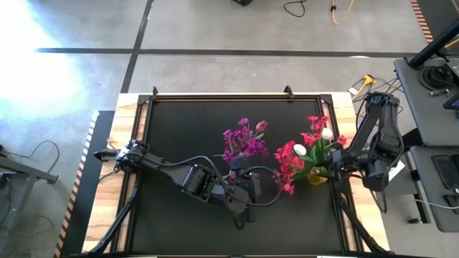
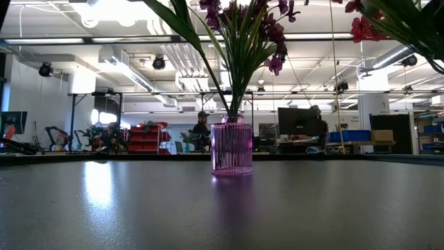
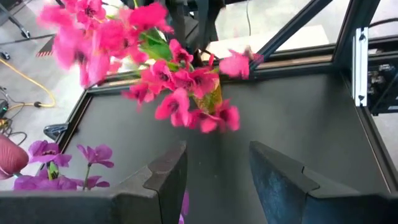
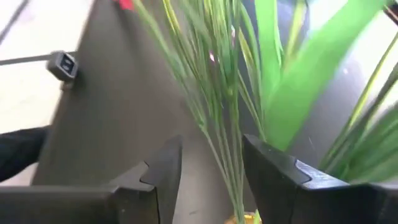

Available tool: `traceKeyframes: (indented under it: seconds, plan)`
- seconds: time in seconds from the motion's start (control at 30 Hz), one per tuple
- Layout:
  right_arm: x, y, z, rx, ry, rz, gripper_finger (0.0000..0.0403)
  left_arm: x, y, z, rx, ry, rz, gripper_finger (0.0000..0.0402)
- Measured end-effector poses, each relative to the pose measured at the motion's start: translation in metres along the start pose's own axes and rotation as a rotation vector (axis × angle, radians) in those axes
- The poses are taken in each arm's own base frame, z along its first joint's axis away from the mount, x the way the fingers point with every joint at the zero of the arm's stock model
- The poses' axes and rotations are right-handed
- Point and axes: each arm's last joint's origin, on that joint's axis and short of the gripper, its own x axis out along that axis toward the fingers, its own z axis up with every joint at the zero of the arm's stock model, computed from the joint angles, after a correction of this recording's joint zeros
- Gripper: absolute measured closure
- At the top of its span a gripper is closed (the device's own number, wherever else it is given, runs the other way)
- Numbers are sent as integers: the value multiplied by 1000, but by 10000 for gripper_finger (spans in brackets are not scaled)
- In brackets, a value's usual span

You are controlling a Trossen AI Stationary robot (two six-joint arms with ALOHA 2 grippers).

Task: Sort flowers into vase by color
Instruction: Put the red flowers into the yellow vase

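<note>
Two dark jointed arms, apparently cable-draped, with blocky black claw fingers [image 3: 166, 180].

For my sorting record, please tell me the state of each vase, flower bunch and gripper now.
Ribbed pink glass vase: upright, holding purple flowers.
Yellow vase: upright, holding red-pink flowers.
Left gripper: open, empty.
Right gripper: open around green stems.

Tabletop [image 1: 179, 129]: dark, matte, wood-edged. Standing on it: one ribbed pink glass vase [image 2: 232, 147] with purple flowers [image 1: 242, 140], and one yellow vase [image 1: 317, 175] with red flowers [image 1: 290, 163].
</note>
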Motion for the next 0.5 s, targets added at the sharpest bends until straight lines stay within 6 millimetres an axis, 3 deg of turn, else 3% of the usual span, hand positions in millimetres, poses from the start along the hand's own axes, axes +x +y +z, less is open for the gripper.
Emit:
traceKeyframes:
  seconds: [0.2,0.5]
  plan:
    - [1,19,11,-116,-95,53,244,0,0,0,0,4,1,244]
    - [28,53,8,-339,-213,-152,254,1,1,-1,1,10,4,244]
